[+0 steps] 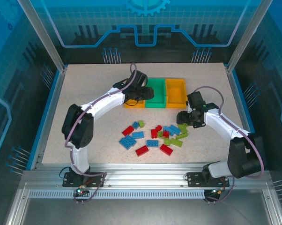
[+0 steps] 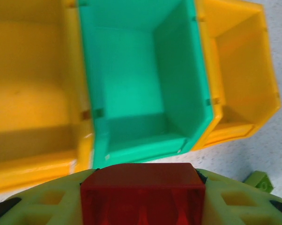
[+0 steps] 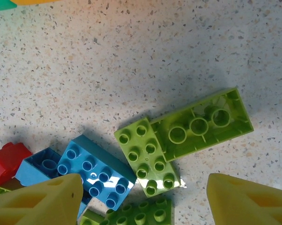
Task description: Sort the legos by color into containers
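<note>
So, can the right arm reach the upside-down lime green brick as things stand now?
Probably yes. The right gripper hangs open near it, and the upside-down lime brick lies uncovered on the table; only a studded lime brick touches one end.

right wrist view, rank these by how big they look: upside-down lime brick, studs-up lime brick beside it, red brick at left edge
1. upside-down lime brick
2. studs-up lime brick
3. red brick, partly cut off by the frame edge, so unsure
</note>
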Robot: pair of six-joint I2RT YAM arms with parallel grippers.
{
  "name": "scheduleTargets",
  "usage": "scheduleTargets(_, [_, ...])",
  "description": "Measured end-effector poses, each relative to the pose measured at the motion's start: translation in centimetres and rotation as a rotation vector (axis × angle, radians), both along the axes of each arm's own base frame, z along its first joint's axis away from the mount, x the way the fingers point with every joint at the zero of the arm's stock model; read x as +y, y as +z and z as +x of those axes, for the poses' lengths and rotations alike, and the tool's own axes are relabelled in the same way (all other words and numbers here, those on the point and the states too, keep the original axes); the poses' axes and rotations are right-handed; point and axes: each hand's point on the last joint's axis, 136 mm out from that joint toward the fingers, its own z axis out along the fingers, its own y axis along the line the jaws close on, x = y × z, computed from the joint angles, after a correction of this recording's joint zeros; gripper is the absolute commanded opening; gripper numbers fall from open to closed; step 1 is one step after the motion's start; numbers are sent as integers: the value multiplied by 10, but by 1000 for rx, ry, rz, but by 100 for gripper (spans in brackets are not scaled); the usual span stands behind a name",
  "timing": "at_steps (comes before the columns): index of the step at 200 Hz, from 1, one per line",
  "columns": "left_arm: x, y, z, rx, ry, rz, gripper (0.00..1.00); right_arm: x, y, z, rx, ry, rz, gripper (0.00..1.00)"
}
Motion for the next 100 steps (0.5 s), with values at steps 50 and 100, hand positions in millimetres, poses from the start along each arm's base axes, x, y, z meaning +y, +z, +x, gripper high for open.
scheduleTargets(50, [-33,-20,28,23,-35,-28,55,2,1,-1,-1,1,12,72])
scheduleTargets(100, [-33,-33,28,73,2,-32,81,33,1,-18,27,92,38,72])
